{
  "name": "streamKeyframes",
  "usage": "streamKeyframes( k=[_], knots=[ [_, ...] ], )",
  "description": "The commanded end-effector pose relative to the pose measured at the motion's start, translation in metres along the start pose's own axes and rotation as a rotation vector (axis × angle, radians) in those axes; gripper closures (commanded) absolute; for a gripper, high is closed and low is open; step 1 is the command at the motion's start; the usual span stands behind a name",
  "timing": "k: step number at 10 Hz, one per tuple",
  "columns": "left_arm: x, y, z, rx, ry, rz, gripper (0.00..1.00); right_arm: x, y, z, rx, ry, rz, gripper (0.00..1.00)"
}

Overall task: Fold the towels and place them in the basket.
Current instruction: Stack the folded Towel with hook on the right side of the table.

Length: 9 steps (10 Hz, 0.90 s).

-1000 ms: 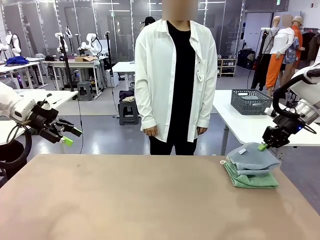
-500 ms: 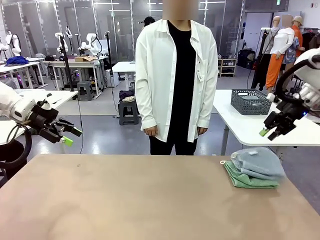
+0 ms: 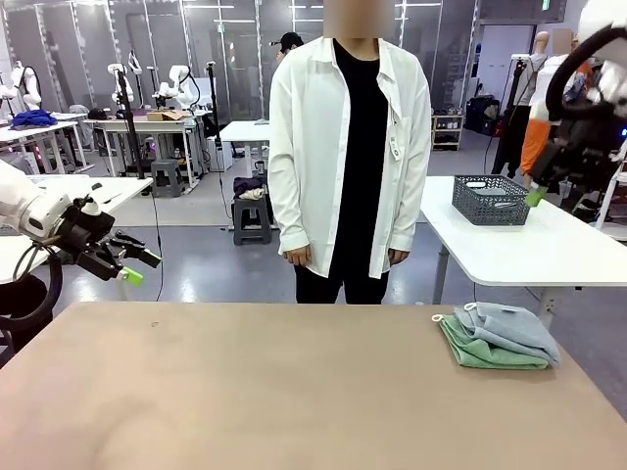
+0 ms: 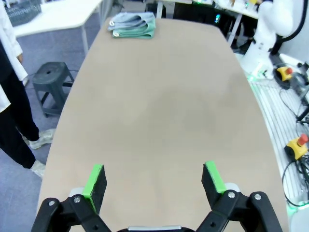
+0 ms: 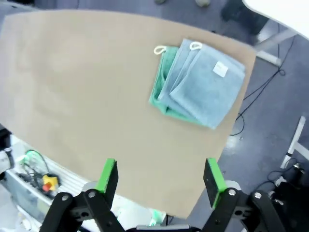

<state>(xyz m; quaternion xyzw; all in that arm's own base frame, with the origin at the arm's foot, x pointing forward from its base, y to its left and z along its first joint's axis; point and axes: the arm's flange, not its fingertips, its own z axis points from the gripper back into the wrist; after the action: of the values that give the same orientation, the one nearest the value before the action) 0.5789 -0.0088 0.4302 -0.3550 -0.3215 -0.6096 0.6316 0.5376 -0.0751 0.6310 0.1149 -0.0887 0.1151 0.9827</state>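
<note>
Spanning the foreground of the front view, the tan, smooth-topped bench (image 3: 245,392) carried one stack near its right far corner: a pale grey-blue terry towel (image 3: 509,329), folded, lay on top of a folded mint-green terry towel (image 3: 485,355). The green edge projected along the near and left sides of the stack. In the right wrist view, the grey-blue towel (image 5: 205,84) showed a small white tag on its upper face and two pale hanging loops at the stack's corner, with the mint-green towel (image 5: 159,99) visible as a strip beneath it. Both towels rested flat on the bench, apart from either hand.

The left hand (image 3: 135,266) was positioned over the left part of the bench, well above its top, with its green pads spread wide and nothing between them. The left wrist view confirmed this: the left hand (image 4: 154,181) stood wide apart over bare bench surface, with the towel stack far off at the opposite end.

The right hand (image 3: 545,192) was raised high at the right of the front view, well above and beyond the stack. In the right wrist view the right hand (image 5: 159,179) had its pads set wide, empty, looking down on the towels.

Beyond the bench, a person in a white coat over black clothing (image 3: 348,147) stood at the far side, arms down. Farther right, a dark grey rectangular wire-mesh basket (image 3: 492,199) sat on a separate white table (image 3: 529,250), well apart from the towels.
</note>
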Motion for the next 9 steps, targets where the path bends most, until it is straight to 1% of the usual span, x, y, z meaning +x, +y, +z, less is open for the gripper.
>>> streamKeyframes(
  k=[1,2,3,4,5,6,7,8,9],
  knots=[
    [0.001,-0.003,-0.001,-0.001,-0.001,0.0,0.0,-0.079,0.075,0.031,-0.12,-0.086,-0.029,0.11],
    [0.001,-0.003,-0.001,-0.001,-0.001,0.0,0.0,-0.113,0.099,0.053,-0.131,-0.121,-0.005,0.11],
    [0.001,-0.003,-0.001,-0.001,-0.001,0.0,0.0,-0.145,0.112,0.069,-0.125,-0.157,0.018,0.11],
    [0.001,-0.003,-0.001,-0.001,-0.001,0.0,0.0,-0.171,0.118,0.078,-0.119,-0.197,0.038,0.11],
    [0.001,-0.003,-0.001,-0.001,-0.001,0.0,0.0,-0.189,0.118,0.081,-0.126,-0.239,0.036,0.11],
    [0.001,-0.003,-0.001,-0.001,-0.001,0.0,0.0,-0.194,0.12,0.08,-0.136,-0.267,0.02,0.11],
    [0.001,-0.003,-0.001,-0.001,-0.001,0.0,0.0,-0.19,0.126,0.073,-0.166,-0.297,0.026,0.11],
    [0.001,-0.003,-0.001,-0.001,-0.001,0.0,0.0,-0.199,0.127,0.098,-0.114,-0.232,0.047,0.11],
    [0.001,-0.003,-0.001,-0.001,-0.001,0.0,0.0,-0.199,0.127,0.098,-0.114,-0.232,0.047,0.11]
  ],
)
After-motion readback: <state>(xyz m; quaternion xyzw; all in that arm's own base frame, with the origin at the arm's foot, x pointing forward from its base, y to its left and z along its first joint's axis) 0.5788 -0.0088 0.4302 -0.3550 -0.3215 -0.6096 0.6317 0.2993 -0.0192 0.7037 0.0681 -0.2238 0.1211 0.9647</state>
